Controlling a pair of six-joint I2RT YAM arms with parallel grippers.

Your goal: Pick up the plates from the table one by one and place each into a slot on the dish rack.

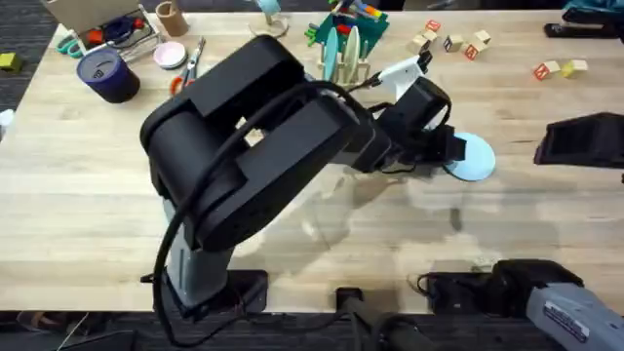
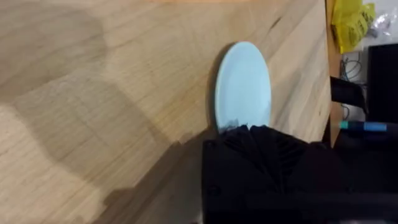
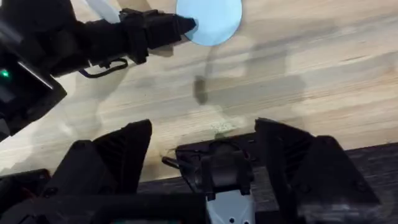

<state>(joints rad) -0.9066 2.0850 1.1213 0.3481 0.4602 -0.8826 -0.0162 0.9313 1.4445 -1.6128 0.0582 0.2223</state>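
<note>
We see the left gripper [image 1: 450, 148] clenched on the edge of 1 light blue plate [image 1: 474, 158] lying on the table [image 1: 88, 195]. The right gripper [image 3: 205, 140] hovers well above the table, fingers spread and empty. The dish rack [image 1: 346, 70] holds 2 plates.

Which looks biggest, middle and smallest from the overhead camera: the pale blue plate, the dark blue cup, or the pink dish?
1. Dark blue cup, biggest.
2. Pale blue plate, partly hidden by the left gripper, so it may really match the cup.
3. Pink dish, smallest, though it sits farther from the camera.
</note>
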